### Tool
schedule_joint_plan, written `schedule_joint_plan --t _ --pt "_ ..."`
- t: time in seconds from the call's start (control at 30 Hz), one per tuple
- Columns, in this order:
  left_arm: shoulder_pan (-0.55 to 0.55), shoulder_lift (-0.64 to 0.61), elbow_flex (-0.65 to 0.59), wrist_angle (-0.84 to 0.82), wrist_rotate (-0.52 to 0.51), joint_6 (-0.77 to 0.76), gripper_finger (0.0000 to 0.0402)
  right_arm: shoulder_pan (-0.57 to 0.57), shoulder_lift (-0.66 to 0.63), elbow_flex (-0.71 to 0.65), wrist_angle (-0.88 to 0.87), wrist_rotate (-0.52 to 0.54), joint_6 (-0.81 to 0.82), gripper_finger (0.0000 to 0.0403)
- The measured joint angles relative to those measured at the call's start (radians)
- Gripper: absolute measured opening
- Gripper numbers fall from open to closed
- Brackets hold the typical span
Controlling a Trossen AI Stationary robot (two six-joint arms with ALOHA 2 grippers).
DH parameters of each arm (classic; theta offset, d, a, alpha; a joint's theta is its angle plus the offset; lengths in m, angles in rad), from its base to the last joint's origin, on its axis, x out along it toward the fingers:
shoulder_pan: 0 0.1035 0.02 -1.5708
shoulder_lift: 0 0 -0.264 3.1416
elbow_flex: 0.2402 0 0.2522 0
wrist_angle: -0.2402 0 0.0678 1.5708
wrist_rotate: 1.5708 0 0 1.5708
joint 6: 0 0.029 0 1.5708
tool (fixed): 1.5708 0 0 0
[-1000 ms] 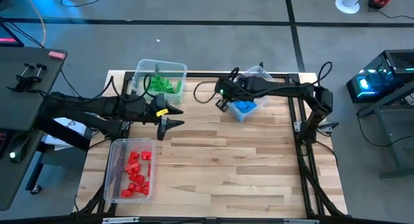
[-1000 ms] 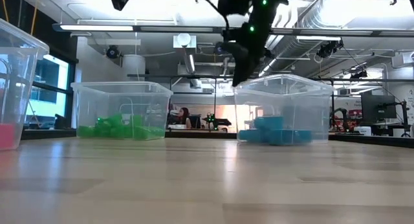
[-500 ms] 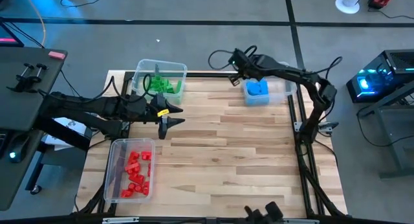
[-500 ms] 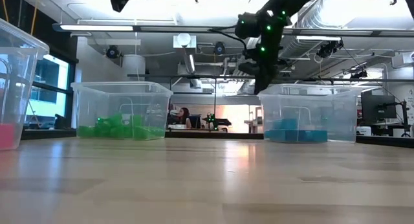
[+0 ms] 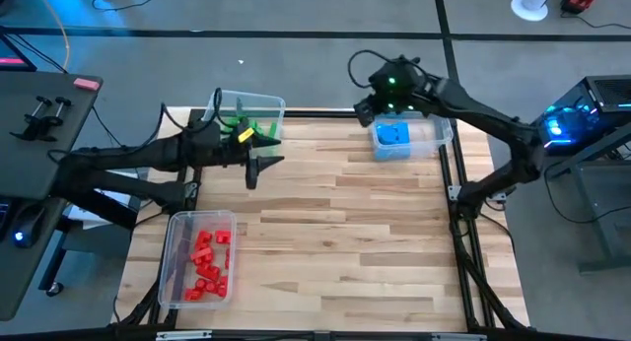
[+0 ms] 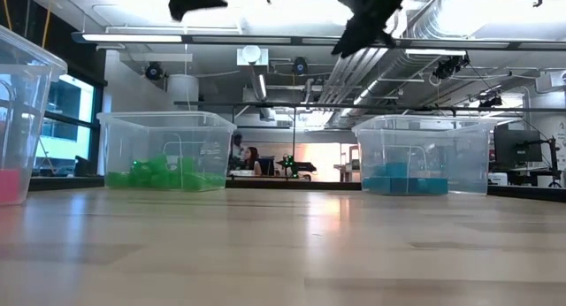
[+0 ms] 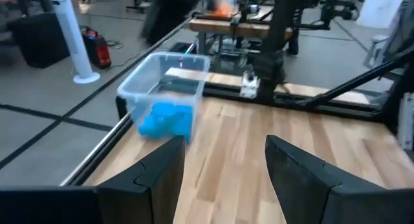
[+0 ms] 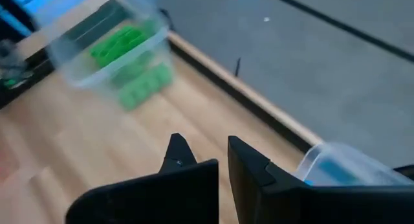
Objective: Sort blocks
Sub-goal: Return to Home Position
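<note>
From above I see the whole bench [image 5: 345, 242] at once. The green blocks [image 5: 264, 131] lie in the far-left bin [image 5: 258, 99] at the far-left corner. The blue blocks [image 5: 392, 134] are in the far-right bin [image 5: 439, 134] by the far-right corner. The red blocks [image 5: 205, 262] are in the near-left bin [image 5: 170, 267], along the left edge toward the near corner.

The level view catches only one wall of that near-left bin, with a pinkish-red band at its foot. Only that view shows a person [image 6: 254, 157] in the room behind, seen between the two far bins, and shows both my grippers hanging high above the wood.

My left gripper [image 5: 258, 169] is over the bench just beside the far-left bin, and my forearm crosses above that bin. Its wrist camera looks across to the blue blocks, and its fingers stand half open with nothing between them.

My right gripper [image 5: 363, 110] hovers over the far edge, just beside the far-right bin, touching nothing. Its own camera shows its fingers parted by a narrow gap and empty. The green blocks show blurred beyond them, and a corner of the far-right bin is close by.
</note>
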Motion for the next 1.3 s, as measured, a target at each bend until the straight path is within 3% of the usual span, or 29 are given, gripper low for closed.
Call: schedule_joint_plan --t 0.1,0.23,0.33,0.47,0.63,0.87,0.93,1.07,1.3 --pt "0.036 -0.056 -0.124 0.115 0.029 -0.037 0.02 0.041 -0.04 0.0 -0.061 -0.008 0.018 0.0" --pt "0.041 -0.154 -0.375 0.421 0.038 -0.166 0.02 0.093 -0.063 0.0 -0.14 -0.01 0.071 0.0" --pt "0.041 -0.197 -0.526 0.629 -0.035 -0.238 0.02 0.125 -0.065 0.0 -0.177 -0.01 0.115 0.0" --pt "0.041 -0.221 -0.643 0.739 -0.084 -0.305 0.02 0.158 -0.064 0.0 -0.205 -0.016 0.163 0.0" --pt "0.033 -0.223 -0.731 0.781 -0.087 -0.397 0.02 0.205 -0.07 0.0 -0.238 -0.038 0.22 0.0" --pt "0.014 -0.23 -0.869 0.965 -0.099 -0.466 0.02 0.324 -0.124 -0.001 -0.329 -0.034 0.336 0.0" --pt "0.014 -0.239 -0.869 0.912 -0.11 -0.471 0.02 0.369 -0.155 -0.001 -0.354 -0.011 0.383 0.0" --pt "0.014 -0.244 -0.869 0.896 -0.083 -0.454 0.02 0.482 -0.233 -0.003 -0.427 0.078 0.508 0.0" --pt "0.014 -0.244 -0.868 0.857 0.016 -0.459 0.02 0.752 -0.368 -0.018 -0.517 0.371 0.736 0.0"
